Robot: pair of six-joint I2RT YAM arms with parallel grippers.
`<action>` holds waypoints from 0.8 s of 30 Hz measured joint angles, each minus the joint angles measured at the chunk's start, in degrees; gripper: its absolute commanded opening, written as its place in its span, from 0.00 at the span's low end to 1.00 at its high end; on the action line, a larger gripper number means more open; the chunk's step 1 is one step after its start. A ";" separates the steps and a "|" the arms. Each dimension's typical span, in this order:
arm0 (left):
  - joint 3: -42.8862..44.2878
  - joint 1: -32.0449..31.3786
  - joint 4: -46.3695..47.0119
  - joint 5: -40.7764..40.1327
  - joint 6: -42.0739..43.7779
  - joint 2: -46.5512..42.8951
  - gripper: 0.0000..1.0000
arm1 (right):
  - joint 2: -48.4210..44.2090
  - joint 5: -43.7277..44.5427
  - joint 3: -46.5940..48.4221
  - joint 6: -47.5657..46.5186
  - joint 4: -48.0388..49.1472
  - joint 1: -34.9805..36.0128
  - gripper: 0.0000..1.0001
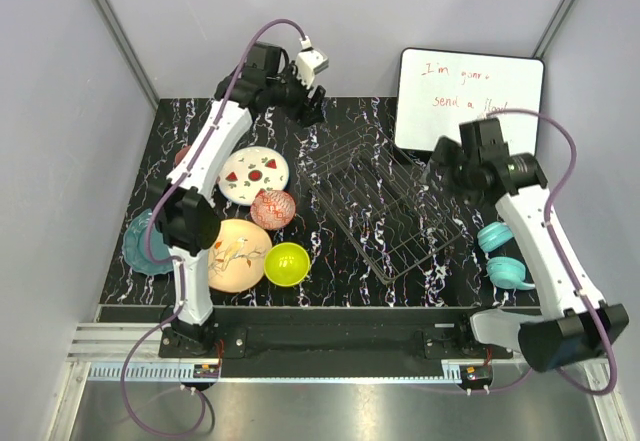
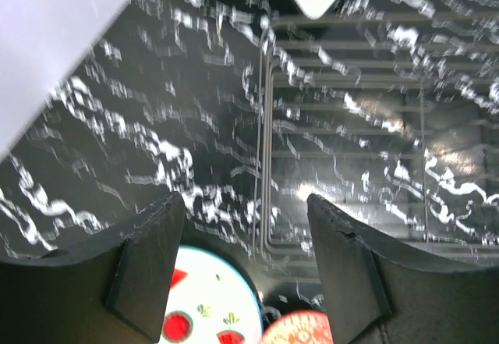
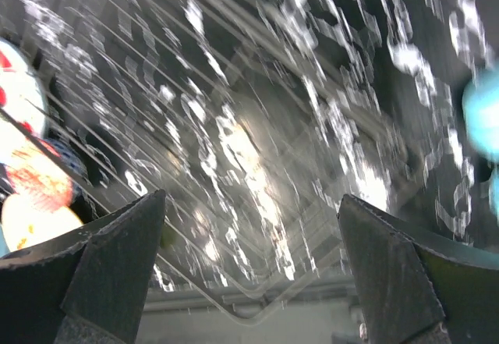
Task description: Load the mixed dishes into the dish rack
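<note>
Left end effector (image 2: 245, 260): released, jaws parted, nothing between them. It hangs over the counter (image 1: 200, 121) at the far-left corner of the dish rack (image 1: 385, 206), whose wire edge runs just ahead of the fingers in the left wrist view. Right end effector (image 3: 249, 270): released, jaws spread wide and empty, poised over the far-right side of the rack; this wrist view is smeared and shows mostly wire grid. The rack sits mid-counter, turned at an angle, with no dish in it. Most dishes lie grouped on the left, all on the counter: white plate with red watermelon marks (image 1: 253, 174), red-white patterned bowl (image 1: 273, 209) just beside it, peach bird-pattern plate (image 1: 238, 253), lime-green bowl (image 1: 287, 263), and teal plate (image 1: 140, 241) partly hidden behind the left arm. I cannot make out the pink mug or the clear glass. Judgement: loading has not started, and the step in hand is the approach to a first pick. The next move likely falls to the left arm, drawing back and down to the white plate, the nearest dish. The plate lies flat, so the fingers must take its rim at a shallow angle. The right arm is beside the two teal cups on the right but well apart from the other dishes, with the rack between.
</note>
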 measured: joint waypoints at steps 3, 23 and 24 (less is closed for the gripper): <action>1.62 -0.33 1.44 1.42 0.48 2.29 0.68 | -3.87 -0.20 -7.26 3.56 -1.27 -0.04 1.00; -1.79 -1.36 0.72 3.23 2.91 17.59 0.63 | -0.33 -3.06 -22.84 10.69 0.52 -0.13 1.00; -2.78 -1.36 0.74 2.95 2.95 17.55 0.63 | -0.44 -3.02 -22.88 10.82 0.55 -0.26 1.00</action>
